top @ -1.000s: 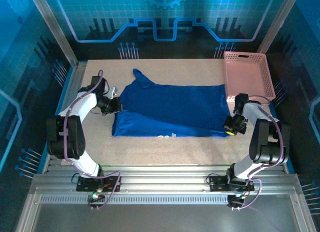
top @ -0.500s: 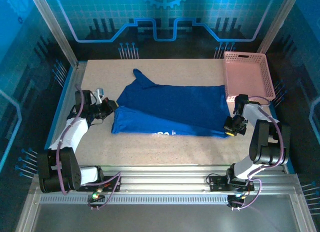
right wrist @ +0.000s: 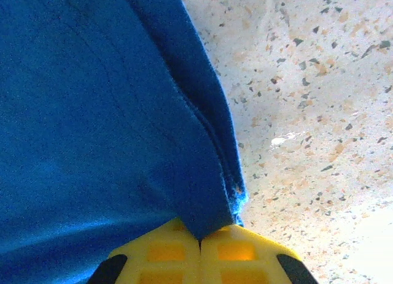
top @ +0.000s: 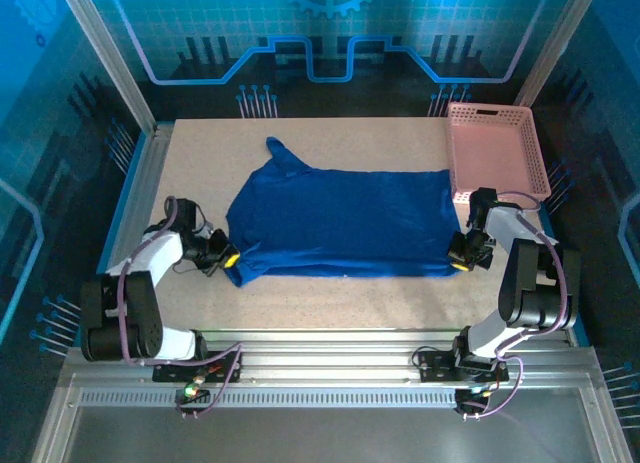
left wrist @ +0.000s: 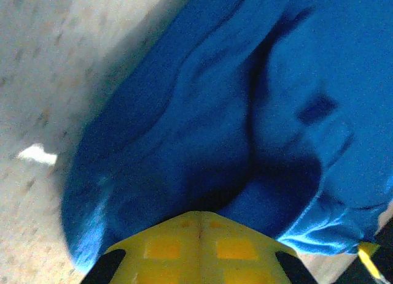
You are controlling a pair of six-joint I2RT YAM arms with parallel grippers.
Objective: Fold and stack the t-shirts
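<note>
Left gripper has swept down to the near-left corner, dragging the t-shirt over its white lettering, so the lengthwise fold looks nearly laid. Both jaws clamp soft, rumpled blue cotton, the right gripper at the near-right hem, toward the right side of the speckled table

Fixed high above the near edge, the top camera looks steeply down and away over the whole speckled beige table, taking in the royal-blue cotton t-shirt spread across it. The left wrist camera looks along its yellow-tipped left gripper, pressed very close to the shirt's bunched left end, with a strip of tabletop at one side. The right wrist camera looks past the right gripper, equally close on the shirt's hemmed right edge and bare tabletop. All three views share shirt and table.
</note>
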